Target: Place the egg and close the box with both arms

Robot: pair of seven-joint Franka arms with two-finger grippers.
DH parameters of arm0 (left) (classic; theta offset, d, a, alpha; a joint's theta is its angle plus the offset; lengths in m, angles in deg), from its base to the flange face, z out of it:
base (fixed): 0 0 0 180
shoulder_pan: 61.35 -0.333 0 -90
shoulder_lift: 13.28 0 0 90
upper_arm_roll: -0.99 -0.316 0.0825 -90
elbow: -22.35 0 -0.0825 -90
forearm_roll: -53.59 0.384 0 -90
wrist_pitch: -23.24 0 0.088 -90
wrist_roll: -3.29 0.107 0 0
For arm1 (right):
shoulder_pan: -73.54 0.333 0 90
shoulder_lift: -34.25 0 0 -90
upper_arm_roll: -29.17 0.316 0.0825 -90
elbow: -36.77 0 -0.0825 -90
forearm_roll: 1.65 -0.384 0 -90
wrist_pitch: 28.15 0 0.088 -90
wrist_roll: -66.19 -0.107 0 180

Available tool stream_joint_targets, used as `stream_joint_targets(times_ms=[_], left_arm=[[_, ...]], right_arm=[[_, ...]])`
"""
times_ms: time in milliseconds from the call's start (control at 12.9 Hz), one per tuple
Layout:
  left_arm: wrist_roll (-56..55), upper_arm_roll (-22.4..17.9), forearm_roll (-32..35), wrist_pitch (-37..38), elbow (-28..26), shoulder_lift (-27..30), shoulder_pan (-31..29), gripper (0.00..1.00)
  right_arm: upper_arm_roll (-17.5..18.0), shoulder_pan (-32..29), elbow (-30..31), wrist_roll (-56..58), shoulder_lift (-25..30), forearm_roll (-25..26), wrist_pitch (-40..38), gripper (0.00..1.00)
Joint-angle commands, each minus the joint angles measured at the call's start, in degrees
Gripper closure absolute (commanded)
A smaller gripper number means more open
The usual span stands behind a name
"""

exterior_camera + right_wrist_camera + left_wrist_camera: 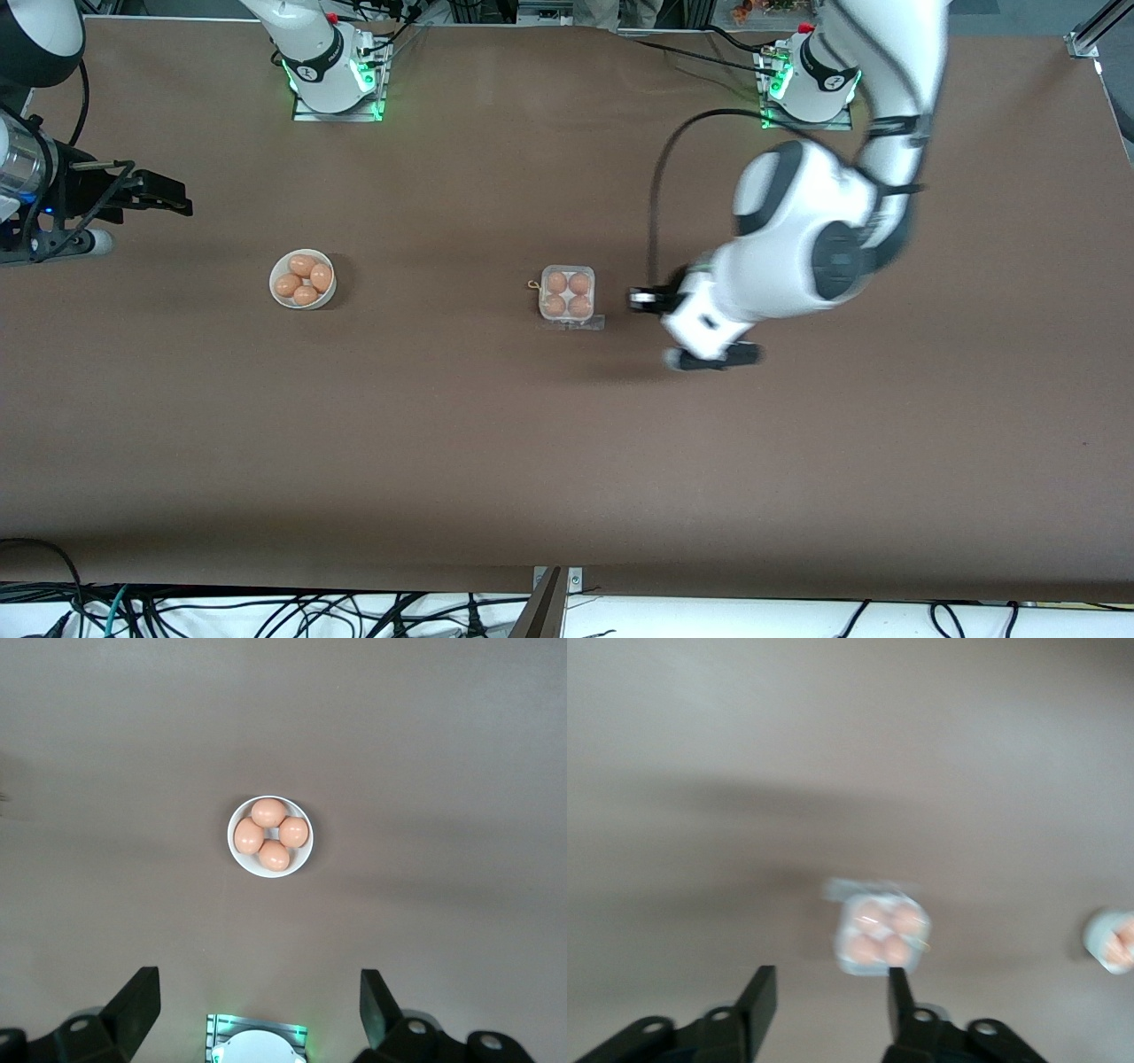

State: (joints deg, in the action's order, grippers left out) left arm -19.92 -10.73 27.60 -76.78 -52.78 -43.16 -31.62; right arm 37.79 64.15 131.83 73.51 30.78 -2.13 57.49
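Note:
The box (567,297) sits mid-table, a clear-plastic carton with several orange-brown eggs (556,282) filling its cells. A clear flap of it sticks out on the side nearer the front camera. My left gripper (640,299) moves fast, high above the table, off from the box toward the left arm's end, open and empty. The blurred left wrist view shows the box (881,935) ahead of the open left gripper (830,974). My right gripper (177,197) waits at the right arm's end of the table. Its wrist view shows this right gripper (259,974) open and empty.
A round white bowl (303,279) with several more eggs stands toward the right arm's end; the bowl (270,836) shows in the right wrist view, and the bowl (1109,941) at the left wrist view's edge. The right arm's base (257,1041) glows green. Brown tabletop lies all round.

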Motion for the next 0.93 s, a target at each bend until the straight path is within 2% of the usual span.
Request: stream_joint_targets(times_ms=[0,541,696,851], left_arm=[[-0.17,-0.24,18.36,6.05,5.5,0.79,-0.9,0.0],[13.79,-0.85,21.42,10.36,6.4,2.28,-10.64,0.0],[17.12,-0.94,26.92,12.39,6.4,3.25,-12.32,0.0],[20.82,-0.85,33.18,12.39,5.44,7.1,-13.89,0.0]], right_arm=[[0.96,-1.69,-0.49,-0.29,0.93,-0.75,-1.44,0.0],[0.96,-1.6,-0.92,-0.29,1.1,-0.75,-1.26,0.0],[0.87,-1.69,-1.28,-0.29,1.1,-0.75,-1.61,0.0],[1.13,-1.6,-1.72,-0.12,1.1,-0.58,-1.53,0.0]])
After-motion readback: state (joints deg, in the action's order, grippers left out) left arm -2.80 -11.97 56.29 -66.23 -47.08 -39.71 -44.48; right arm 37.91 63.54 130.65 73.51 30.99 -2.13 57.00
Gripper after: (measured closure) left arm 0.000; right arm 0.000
